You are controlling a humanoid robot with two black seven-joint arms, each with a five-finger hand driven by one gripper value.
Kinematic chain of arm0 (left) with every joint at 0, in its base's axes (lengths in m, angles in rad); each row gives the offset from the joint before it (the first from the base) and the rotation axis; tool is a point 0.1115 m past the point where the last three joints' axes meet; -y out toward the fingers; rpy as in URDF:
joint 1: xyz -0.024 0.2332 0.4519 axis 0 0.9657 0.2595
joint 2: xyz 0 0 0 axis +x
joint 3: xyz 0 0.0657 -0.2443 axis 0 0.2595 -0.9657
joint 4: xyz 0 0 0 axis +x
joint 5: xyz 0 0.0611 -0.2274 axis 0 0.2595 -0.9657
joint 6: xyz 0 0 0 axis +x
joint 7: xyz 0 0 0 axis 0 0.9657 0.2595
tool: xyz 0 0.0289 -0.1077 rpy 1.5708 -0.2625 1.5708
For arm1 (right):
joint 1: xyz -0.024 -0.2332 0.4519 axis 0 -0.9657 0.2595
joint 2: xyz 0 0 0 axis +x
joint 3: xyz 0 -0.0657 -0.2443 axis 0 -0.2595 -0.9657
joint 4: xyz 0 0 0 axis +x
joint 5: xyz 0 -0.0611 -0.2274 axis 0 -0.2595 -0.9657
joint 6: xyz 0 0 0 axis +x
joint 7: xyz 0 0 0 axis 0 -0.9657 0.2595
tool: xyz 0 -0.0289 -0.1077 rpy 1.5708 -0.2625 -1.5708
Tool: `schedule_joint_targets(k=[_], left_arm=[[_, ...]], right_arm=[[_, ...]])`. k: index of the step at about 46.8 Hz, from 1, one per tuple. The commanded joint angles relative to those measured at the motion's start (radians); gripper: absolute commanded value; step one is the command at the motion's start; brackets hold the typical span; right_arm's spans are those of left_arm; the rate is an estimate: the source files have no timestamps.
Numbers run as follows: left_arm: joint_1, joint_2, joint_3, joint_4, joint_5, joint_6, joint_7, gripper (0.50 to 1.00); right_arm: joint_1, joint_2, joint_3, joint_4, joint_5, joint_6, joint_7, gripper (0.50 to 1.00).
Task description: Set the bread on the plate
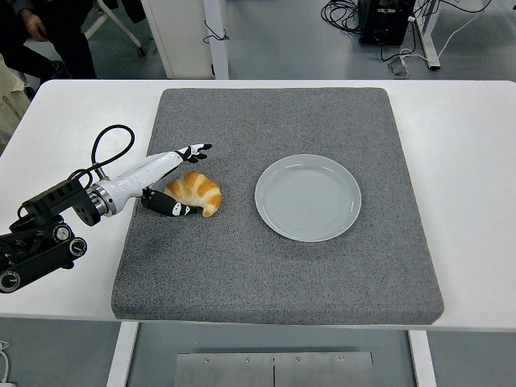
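A golden croissant-shaped bread (195, 191) lies on the grey mat, left of an empty pale grey plate (307, 197). My left hand (184, 179) reaches in from the left edge and brackets the bread: its long fingers (192, 151) stretch out above the bread's far side, and the thumb (171, 209) lies along its near side. The fingers are spread and not closed on the bread. The bread rests on the mat, a short gap away from the plate. The right arm does not show.
The grey mat (274, 274) covers most of the white table (468, 161). A black cable (109, 145) loops above my left forearm. A person stands at the top left corner (40, 32), beyond the table.
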Motion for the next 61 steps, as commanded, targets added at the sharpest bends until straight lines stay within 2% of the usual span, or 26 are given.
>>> schedule_joint_targets(k=[1,4,9,12,15,19,26,28,32,34,53,61], left_arm=[[0.002,-0.001,0.000,0.002,-0.001,0.000,0.000,0.866],[0.002,-0.001,0.000,0.002,-0.001,0.000,-0.002,0.845],[0.003,-0.002,0.000,0.002,-0.001,0.000,-0.005,0.777],[0.003,-0.002,0.000,0.002,-0.003,0.000,-0.005,0.656],[0.002,-0.004,0.000,0.002,-0.004,0.000,-0.006,0.609],[0.000,-0.004,-0.002,0.002,-0.004,0.000,-0.008,0.503],[-0.009,-0.004,-0.002,0.002,-0.004,0.000,-0.017,0.500],[-0.012,-0.002,-0.003,0.002,-0.003,0.000,-0.043,0.500],[-0.017,0.005,-0.003,-0.001,-0.003,0.000,-0.127,0.500],[-0.027,0.007,-0.003,-0.001,-0.003,0.000,-0.144,0.500],[-0.158,0.088,-0.003,-0.007,-0.020,-0.011,-0.132,0.500],[-0.230,0.125,-0.003,-0.012,-0.029,-0.049,-0.117,0.500]], right_arm=[[0.000,0.000,0.000,0.000,0.000,0.000,-0.001,1.000],[0.000,0.000,0.000,0.000,0.000,0.001,-0.001,1.000],[0.000,0.000,0.000,0.000,0.000,0.000,-0.001,1.000],[0.000,0.000,0.000,0.000,0.000,0.000,-0.001,1.000],[0.000,0.000,0.000,0.000,0.000,0.000,0.001,1.000],[0.000,0.000,0.000,0.000,0.001,0.000,-0.001,1.000],[0.000,0.000,0.000,0.000,0.001,0.000,-0.001,1.000],[0.000,0.000,0.000,0.000,0.000,0.000,-0.001,1.000],[0.000,0.000,0.000,0.000,0.000,0.001,-0.001,1.000],[0.000,0.000,0.000,0.000,0.001,0.000,0.001,1.000],[0.000,0.000,0.000,0.000,0.000,0.000,-0.001,1.000],[0.000,0.000,0.000,0.000,0.001,0.000,-0.001,1.000]])
